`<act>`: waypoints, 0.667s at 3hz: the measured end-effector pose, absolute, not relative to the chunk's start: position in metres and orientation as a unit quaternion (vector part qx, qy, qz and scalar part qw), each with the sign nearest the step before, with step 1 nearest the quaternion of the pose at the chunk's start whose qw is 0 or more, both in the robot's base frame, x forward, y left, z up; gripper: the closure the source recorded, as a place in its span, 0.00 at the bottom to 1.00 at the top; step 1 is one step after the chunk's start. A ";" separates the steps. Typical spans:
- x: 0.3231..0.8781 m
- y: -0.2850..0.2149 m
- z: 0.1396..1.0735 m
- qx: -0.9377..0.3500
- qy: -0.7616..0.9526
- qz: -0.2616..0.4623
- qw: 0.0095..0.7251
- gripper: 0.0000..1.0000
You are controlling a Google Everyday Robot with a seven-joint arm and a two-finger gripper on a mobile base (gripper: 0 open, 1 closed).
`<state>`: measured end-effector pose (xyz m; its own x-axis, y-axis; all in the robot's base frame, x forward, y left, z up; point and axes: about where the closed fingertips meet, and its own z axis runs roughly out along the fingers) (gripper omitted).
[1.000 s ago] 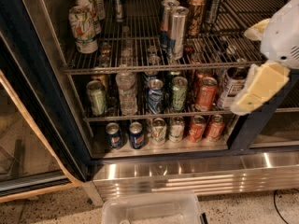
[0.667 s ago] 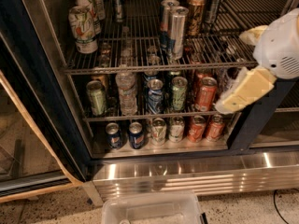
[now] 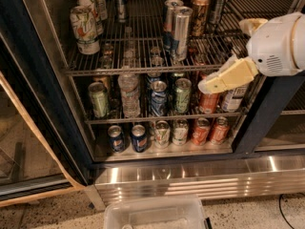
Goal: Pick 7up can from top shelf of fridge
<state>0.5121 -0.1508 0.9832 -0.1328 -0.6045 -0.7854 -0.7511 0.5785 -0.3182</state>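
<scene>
The 7up can, tall and whitish-silver with green and red markings, stands at the front left of the top shelf, a wire rack inside the fridge. Two similar cans stand behind it. My gripper hangs in front of the fridge's right side, far to the right of the 7up can and a little lower. Its long cream finger points left and down over the middle rack's cans. The other cream finger shows above the white wrist. The fingers stand apart and hold nothing.
Slim silver-blue cans and a brown can stand mid-shelf. The rack below holds a water bottle and green, blue and orange cans. A dark frame post stands at right, the open door at left, a clear bin on the floor.
My gripper has moved left and slightly up, from in front of the right frame post to in front of the racks. The cans have not moved.
</scene>
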 end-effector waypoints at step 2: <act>0.522 -0.122 1.000 -0.452 0.716 0.085 0.525 0.00</act>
